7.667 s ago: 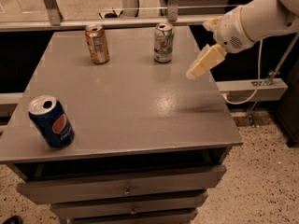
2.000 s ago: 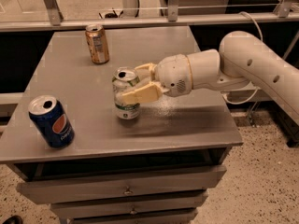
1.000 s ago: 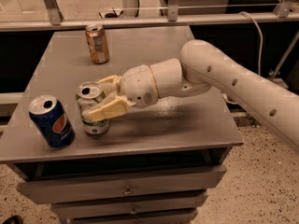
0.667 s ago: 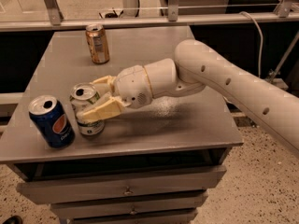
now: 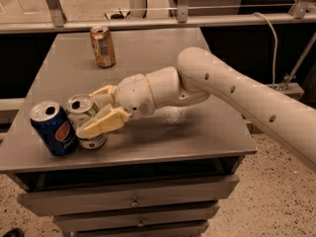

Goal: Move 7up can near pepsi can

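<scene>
With the 7up can between the jaws of the gripper at lower left, I am risking toppling the pepsi can just beside it when opening them.

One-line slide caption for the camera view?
Gripper opens around the 7up can beside the pepsi can at the table's front edge; orange-gold can stands at the back.

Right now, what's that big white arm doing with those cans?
The robot arm's gripper is open around the 7up can, with one finger on each side. The can is at the front left of the table, right beside the dark blue pepsi can; I can't tell whether the two touch. An orange-gold can stands alone at the back. The gripper has let go.
</scene>
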Controlling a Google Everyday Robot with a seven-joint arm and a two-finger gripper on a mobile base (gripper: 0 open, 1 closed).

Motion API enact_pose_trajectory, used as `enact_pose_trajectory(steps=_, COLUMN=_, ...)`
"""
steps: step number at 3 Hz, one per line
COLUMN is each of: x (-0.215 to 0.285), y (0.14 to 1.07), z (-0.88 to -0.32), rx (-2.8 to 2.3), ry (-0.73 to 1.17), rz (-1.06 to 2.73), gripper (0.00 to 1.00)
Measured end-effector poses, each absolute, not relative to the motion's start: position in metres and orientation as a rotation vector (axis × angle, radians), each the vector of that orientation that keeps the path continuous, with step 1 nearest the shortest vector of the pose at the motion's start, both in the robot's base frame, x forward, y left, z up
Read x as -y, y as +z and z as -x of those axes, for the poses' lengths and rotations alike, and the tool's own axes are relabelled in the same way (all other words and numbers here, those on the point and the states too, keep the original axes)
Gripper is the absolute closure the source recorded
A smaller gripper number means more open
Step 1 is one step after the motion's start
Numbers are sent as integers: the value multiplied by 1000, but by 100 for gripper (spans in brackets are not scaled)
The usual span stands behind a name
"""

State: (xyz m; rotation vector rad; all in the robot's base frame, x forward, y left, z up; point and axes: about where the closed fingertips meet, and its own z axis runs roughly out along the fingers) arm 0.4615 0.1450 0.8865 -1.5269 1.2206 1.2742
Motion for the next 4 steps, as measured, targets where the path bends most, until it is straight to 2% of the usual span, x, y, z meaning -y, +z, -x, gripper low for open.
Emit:
enact_pose_trajectory(steps=1, x=-147, y=880, z=-463, rx=-1227, ry=1277, rz=1519, gripper=0)
enact_pose_trajectory(steps=2, x=-134, y=888, z=-474, rx=-1222, ry=1236, rz=1525, gripper=0)
enact_pose_trajectory(steps=3, x=-76, y=933, z=-507, rx=-1215, ry=1063, rz=1519, gripper=0)
enact_pose_trajectory(steps=4, x=-6, y=983, z=-546, rx=-1278, ry=804, rz=1388, gripper=0)
